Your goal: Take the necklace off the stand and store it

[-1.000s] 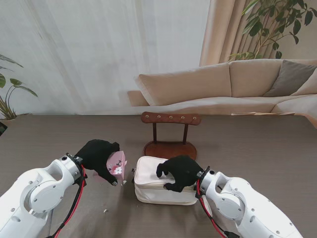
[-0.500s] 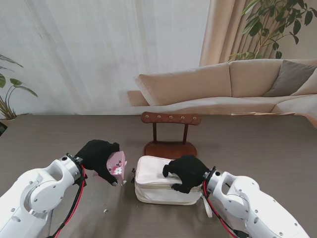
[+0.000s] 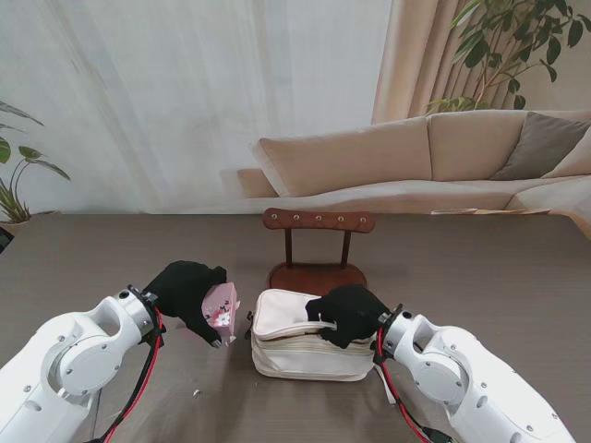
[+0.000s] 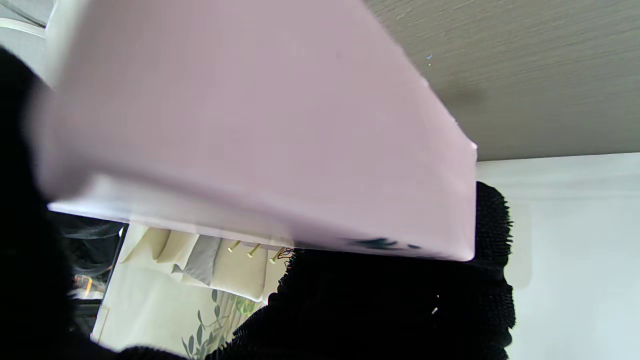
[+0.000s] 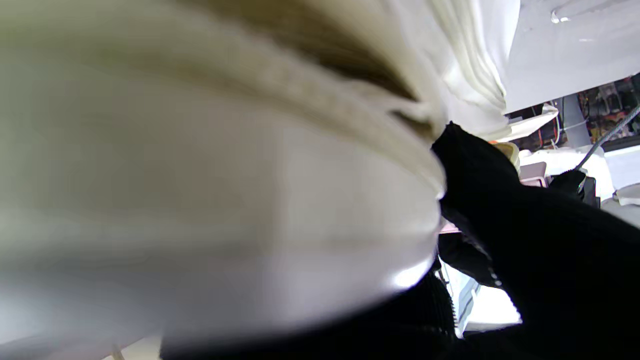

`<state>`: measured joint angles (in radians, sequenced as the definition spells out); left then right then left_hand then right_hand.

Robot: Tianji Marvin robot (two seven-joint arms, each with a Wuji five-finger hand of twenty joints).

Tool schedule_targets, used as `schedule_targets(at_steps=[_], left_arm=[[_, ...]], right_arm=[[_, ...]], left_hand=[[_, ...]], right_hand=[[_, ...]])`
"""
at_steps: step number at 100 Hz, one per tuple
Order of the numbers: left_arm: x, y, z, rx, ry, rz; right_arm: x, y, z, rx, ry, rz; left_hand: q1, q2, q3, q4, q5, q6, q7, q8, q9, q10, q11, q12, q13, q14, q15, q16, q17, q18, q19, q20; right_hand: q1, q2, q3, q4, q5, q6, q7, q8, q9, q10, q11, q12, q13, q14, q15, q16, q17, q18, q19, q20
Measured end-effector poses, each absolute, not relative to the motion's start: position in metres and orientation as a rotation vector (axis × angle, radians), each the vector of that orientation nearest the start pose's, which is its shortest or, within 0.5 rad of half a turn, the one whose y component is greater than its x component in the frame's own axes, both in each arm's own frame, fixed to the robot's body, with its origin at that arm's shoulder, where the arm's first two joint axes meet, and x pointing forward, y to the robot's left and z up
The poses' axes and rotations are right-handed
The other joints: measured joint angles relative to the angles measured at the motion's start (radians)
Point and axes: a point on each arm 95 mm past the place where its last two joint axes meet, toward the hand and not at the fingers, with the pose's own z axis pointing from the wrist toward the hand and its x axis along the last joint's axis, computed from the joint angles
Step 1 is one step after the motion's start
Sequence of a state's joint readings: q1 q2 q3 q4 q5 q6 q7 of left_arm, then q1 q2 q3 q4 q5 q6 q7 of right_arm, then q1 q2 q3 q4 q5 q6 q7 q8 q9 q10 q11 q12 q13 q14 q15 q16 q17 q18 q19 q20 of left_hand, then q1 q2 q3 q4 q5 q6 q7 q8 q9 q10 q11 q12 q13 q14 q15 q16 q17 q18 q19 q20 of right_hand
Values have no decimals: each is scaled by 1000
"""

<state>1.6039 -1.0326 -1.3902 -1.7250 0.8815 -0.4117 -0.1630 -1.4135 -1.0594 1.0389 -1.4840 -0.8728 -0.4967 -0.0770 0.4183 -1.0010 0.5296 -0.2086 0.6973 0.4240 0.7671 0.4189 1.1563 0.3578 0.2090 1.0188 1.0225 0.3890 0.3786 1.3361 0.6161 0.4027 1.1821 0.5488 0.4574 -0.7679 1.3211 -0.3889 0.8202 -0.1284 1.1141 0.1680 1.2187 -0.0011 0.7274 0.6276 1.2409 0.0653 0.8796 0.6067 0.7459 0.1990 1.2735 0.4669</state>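
The wooden necklace stand [image 3: 318,221] rises at the middle of the table, and I see no necklace on its pegs. A cream zip case [image 3: 305,349] lies just in front of it. My right hand [image 3: 346,314] grips the case's lid at its right side and holds it raised a little. In the right wrist view the case [image 5: 200,175] fills the picture, with black fingers [image 5: 525,240] curled at its edge. My left hand [image 3: 185,291] is shut on a small pink box [image 3: 220,309] held left of the case. The pink box [image 4: 250,125] blocks most of the left wrist view.
A tiny pale speck [image 3: 196,394] lies on the brown table [image 3: 480,277] near my left arm. A beige sofa [image 3: 443,157] and potted plants stand beyond the table's far edge.
My right hand slid from the top of the case toward its right side and closed on the lid, which has lifted. The left hand with the pink box barely moved.
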Motion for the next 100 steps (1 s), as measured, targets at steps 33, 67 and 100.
schedule_targets(at_steps=[33, 67, 100], left_arm=[[392, 17, -265, -986, 1726, -1735], [393, 6, -262, -953, 1729, -1776], [390, -5, -258, -916, 1732, -1819]], right_arm=[[407, 60, -307, 988, 1818, 1959], [432, 68, -282, 1014, 1799, 1892], [449, 76, -263, 1074, 1765, 1873]], left_hand=[[0, 0, 0, 0, 0, 0, 0, 0, 0, 0, 0, 0, 0, 0, 0, 0, 0, 0, 0, 0], [0, 0, 0, 0, 0, 0, 0, 0, 0, 0, 0, 0, 0, 0, 0, 0, 0, 0, 0, 0], [0, 0, 0, 0, 0, 0, 0, 0, 0, 0, 0, 0, 0, 0, 0, 0, 1, 0, 0, 0]], right_hand=[[21, 0, 2, 0, 27, 0, 29, 69, 47, 1, 39, 52, 39, -21, 252, 57, 0, 0, 55, 26], [21, 0, 2, 0, 37, -2, 38, 109, 66, 0, 82, 92, 39, -26, 353, 91, 0, 0, 85, 52], [21, -2, 10, 0, 49, 0, 38, 123, 85, -3, 118, 115, 39, -28, 427, 118, 0, 1, 118, 78]])
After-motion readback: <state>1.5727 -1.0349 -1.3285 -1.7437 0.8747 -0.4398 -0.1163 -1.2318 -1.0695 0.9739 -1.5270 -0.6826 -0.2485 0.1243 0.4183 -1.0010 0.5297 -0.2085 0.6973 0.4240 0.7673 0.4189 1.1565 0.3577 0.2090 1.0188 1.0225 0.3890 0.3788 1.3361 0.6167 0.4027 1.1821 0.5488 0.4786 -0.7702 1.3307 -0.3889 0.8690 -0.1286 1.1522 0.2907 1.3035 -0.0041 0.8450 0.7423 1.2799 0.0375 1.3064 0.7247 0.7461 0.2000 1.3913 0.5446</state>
